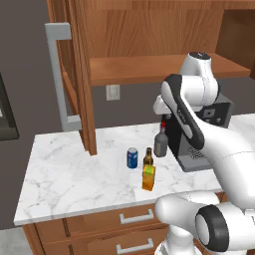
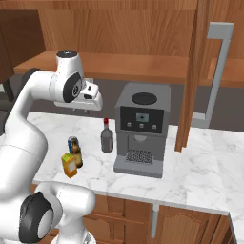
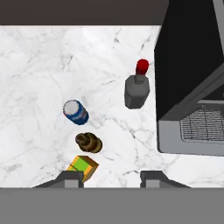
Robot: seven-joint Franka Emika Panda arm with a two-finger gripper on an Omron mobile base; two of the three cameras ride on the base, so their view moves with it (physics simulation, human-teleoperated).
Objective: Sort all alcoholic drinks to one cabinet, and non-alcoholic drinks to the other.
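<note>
Four drinks stand on the marble counter (image 1: 74, 174). The small blue soda can (image 1: 132, 158) (image 2: 72, 142) (image 3: 75, 112) is next to the slim brown beer bottle (image 1: 148, 158) (image 2: 77, 155) (image 3: 89, 142). Right in front of that bottle sits the yellow-orange juice carton (image 1: 148, 179) (image 2: 69, 165) (image 3: 82, 167) with its green top. The squat grey bottle with a red cap (image 1: 161, 142) (image 2: 107, 138) (image 3: 137, 89) stands beside the coffee machine. My gripper (image 3: 111, 178) hangs high above them, open, with nothing between its fingers.
A dark coffee machine (image 1: 199, 134) (image 2: 143, 126) (image 3: 192, 87) stands on the counter beside the drinks. Above, a wooden cabinet shelf (image 1: 149, 67) (image 2: 119, 64) lies open. Its doors (image 1: 74, 74) (image 2: 193, 76), each with a grey handle, swing out over the counter.
</note>
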